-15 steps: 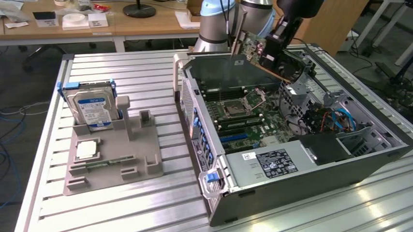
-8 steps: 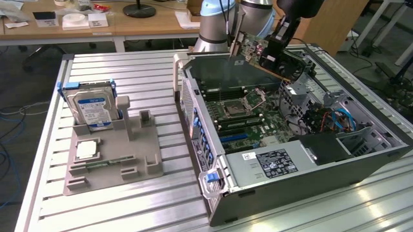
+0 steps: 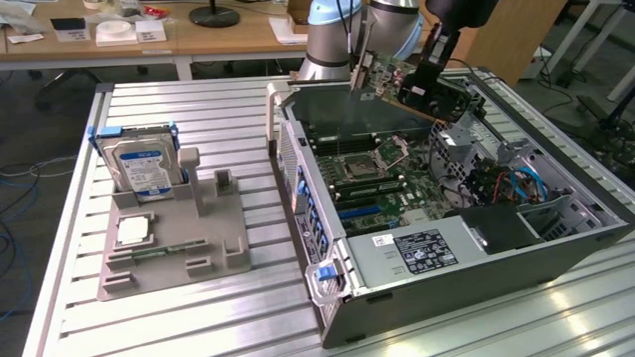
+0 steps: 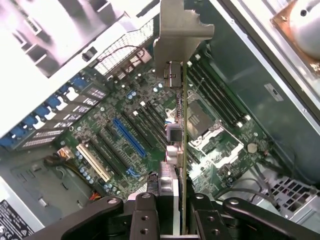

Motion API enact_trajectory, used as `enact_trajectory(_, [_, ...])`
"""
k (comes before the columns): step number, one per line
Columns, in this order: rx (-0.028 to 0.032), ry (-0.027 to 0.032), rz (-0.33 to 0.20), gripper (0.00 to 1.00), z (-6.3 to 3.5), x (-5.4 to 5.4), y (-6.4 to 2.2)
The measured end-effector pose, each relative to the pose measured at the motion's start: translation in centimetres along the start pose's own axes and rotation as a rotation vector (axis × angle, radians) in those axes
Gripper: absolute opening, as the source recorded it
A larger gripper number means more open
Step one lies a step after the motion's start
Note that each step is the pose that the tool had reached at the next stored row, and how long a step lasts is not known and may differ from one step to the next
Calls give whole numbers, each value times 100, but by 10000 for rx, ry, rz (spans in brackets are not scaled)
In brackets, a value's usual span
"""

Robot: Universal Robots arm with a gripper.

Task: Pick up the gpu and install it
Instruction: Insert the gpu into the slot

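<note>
The gpu point(image 3: 392, 80) is a dark card with a metal bracket point(image 3: 359, 63) at one end. It hangs tilted in the air over the far end of the open computer case point(image 3: 328, 245). My gripper point(image 3: 418, 89) is shut on the card's end away from the bracket. From the wrist camera the gpu point(image 4: 184, 150) is a slim blade seen edge-on, its bracket point(image 4: 181, 30) at the far tip, clamped in my gripper point(image 4: 172, 202) between its black fingers point(image 4: 145, 210). Beneath it lies the motherboard with a blue slot point(image 4: 127, 137) and the processor socket point(image 4: 200, 117).
A grey holder point(image 3: 169, 256) on the slatted metal table at the exterior view's left carries a hard drive point(image 3: 144, 167), a processor point(image 3: 134, 230) and a memory stick point(image 3: 163, 251). Inside the case sit a power supply point(image 3: 417, 249), blue cables point(image 3: 521, 182) and drive cages.
</note>
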State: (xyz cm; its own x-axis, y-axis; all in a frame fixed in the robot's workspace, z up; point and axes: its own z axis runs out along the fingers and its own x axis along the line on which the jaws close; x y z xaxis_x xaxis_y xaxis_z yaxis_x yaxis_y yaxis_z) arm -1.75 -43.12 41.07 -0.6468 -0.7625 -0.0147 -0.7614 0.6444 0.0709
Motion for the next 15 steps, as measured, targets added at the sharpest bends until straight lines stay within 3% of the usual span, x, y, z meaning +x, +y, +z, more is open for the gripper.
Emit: enact_trajectory(15, [-29, 142, -1985, 28, 0, 0, 0])
